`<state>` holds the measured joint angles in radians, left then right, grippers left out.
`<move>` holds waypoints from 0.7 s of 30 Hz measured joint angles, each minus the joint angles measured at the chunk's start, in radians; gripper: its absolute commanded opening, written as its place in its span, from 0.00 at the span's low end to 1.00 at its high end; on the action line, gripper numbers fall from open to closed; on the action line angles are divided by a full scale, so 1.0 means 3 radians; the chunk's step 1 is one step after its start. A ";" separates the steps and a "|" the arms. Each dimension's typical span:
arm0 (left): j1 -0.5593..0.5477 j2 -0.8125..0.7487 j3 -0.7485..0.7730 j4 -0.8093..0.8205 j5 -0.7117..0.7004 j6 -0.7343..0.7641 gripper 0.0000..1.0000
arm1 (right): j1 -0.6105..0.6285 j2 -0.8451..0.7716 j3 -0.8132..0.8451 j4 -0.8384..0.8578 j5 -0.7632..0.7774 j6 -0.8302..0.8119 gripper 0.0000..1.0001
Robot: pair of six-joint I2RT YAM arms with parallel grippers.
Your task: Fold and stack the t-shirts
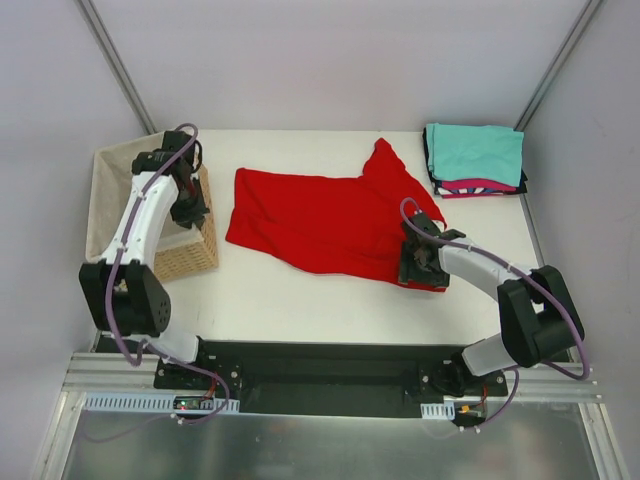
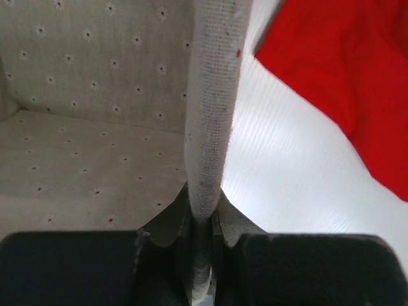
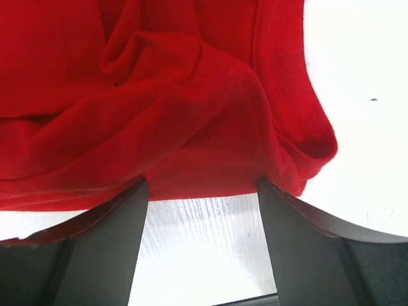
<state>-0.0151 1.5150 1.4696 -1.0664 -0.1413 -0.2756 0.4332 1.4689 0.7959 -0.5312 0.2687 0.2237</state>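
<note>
The red t-shirt [image 1: 320, 225] lies spread and rumpled in the middle of the table. My right gripper [image 1: 418, 262] is at its lower right edge. In the right wrist view this gripper [image 3: 201, 191] is open, its fingertips [image 3: 135, 194] touching the red hem [image 3: 191, 172], with bare table between them. Folded t-shirts [image 1: 475, 160] sit stacked at the far right corner: teal on top, then magenta-pink, then black. My left gripper [image 1: 190, 205] is at the basket's right wall. In the left wrist view it [image 2: 204, 217] is shut on the beige lined rim [image 2: 213, 95]. A corner of the red t-shirt [image 2: 331, 57] shows beyond.
The wicker basket [image 1: 185, 258] with beige lining [image 2: 95, 95] stands at the table's left edge. White table [image 1: 300, 300] lies in front of the red shirt. Grey walls close in the back and sides.
</note>
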 measured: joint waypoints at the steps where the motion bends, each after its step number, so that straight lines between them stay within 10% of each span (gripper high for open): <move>1: 0.0038 0.0126 0.0071 0.0025 0.0004 0.0032 0.00 | 0.0001 -0.0006 -0.0006 0.0000 -0.0001 0.0000 0.73; 21: 0.0320 0.1943 0.2018 -0.0075 0.0173 0.0467 0.00 | 0.0011 -0.0019 -0.0020 0.0005 -0.0015 -0.0001 0.73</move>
<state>0.0811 2.0979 2.0750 -1.0889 -0.0895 -0.1356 0.4366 1.4631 0.7898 -0.5297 0.2642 0.2234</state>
